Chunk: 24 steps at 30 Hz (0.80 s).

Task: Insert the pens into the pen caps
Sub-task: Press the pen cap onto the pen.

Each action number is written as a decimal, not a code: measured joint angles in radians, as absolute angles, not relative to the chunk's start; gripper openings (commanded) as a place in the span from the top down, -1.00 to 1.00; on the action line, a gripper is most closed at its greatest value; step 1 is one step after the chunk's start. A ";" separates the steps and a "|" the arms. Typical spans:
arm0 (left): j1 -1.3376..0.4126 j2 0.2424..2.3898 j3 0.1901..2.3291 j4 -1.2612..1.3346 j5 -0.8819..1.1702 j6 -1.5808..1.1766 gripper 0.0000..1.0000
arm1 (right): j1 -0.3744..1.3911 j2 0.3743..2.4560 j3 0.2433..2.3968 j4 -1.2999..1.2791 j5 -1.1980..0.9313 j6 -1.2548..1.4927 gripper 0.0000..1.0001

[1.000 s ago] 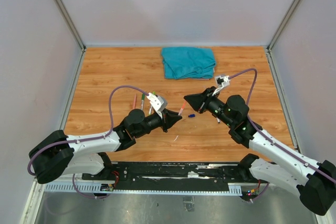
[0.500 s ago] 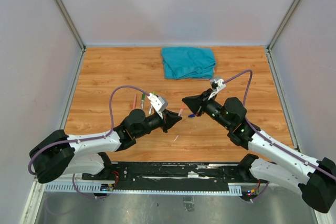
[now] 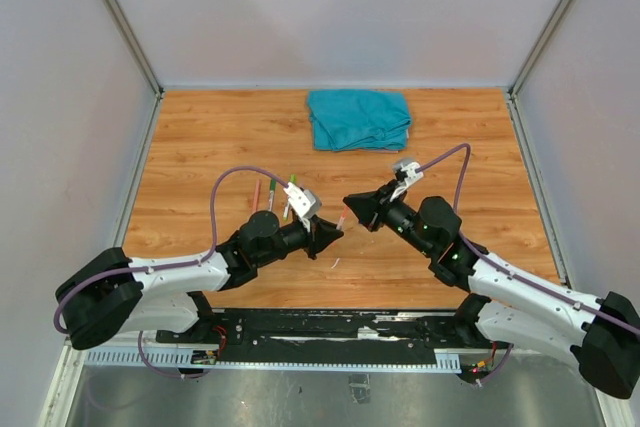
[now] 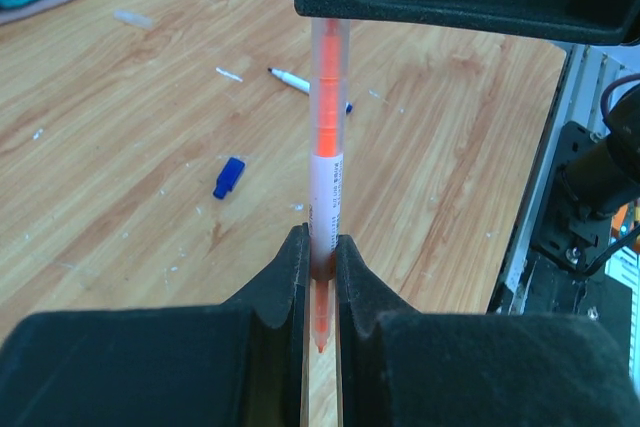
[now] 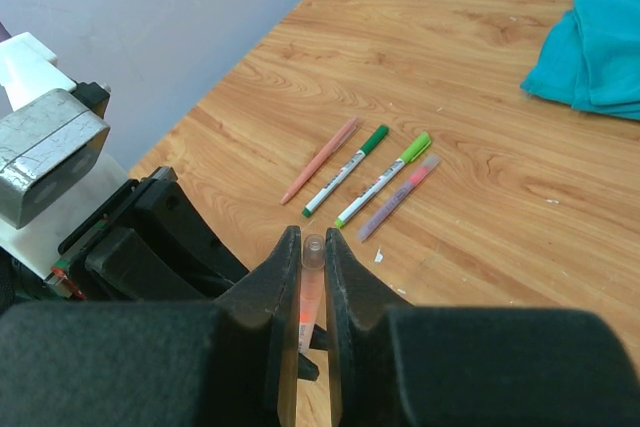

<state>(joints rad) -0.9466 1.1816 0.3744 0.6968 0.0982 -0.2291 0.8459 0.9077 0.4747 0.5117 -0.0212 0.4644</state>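
Both arms reached in toward the middle of the tabletop, tools nearly nose to nose just below centre in the top view.

- Left tool: fingers pressed together on the lower part of the orange pen. In the left wrist view the pen stood straight up the middle of the frame, its orange end pinched between the two pads.
- Right tool: clamped on the other end of the same pen. In the right wrist view a pale, see-through tube end showed between its fingers, orange below it. I could not tell whether that clear part was a cap or barrel.
- The pen spanned the short gap between the tools, off the wood.

Lying loose on the tabletop:
- Four pens side by side at centre of the right wrist view, slanted alike: salmon pen, dark green pen, lime pen and purple pen. They lay close together, the last two almost touching.
- Blue cap lay on its side, left of centre in the left wrist view.
- Uncapped pen with a dark tip lay above it, well apart.
- Small white flecks were scattered about.

Teal cloth lay bunched at the top centre of the top view, well apart from everything else.
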 measured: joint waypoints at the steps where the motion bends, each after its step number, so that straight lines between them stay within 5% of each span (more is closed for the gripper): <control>1: -0.947 1.180 0.368 0.695 0.099 -0.229 0.99 | 0.852 0.910 0.471 0.513 -0.018 0.466 0.99; 24: -0.966 1.007 0.303 0.521 0.163 -0.287 0.99 | 1.061 0.863 0.368 0.549 0.185 0.549 0.99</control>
<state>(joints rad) -0.9665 1.0069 0.3027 0.5205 0.1635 -0.2867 1.0607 0.8631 0.3683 0.5488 0.1848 0.5488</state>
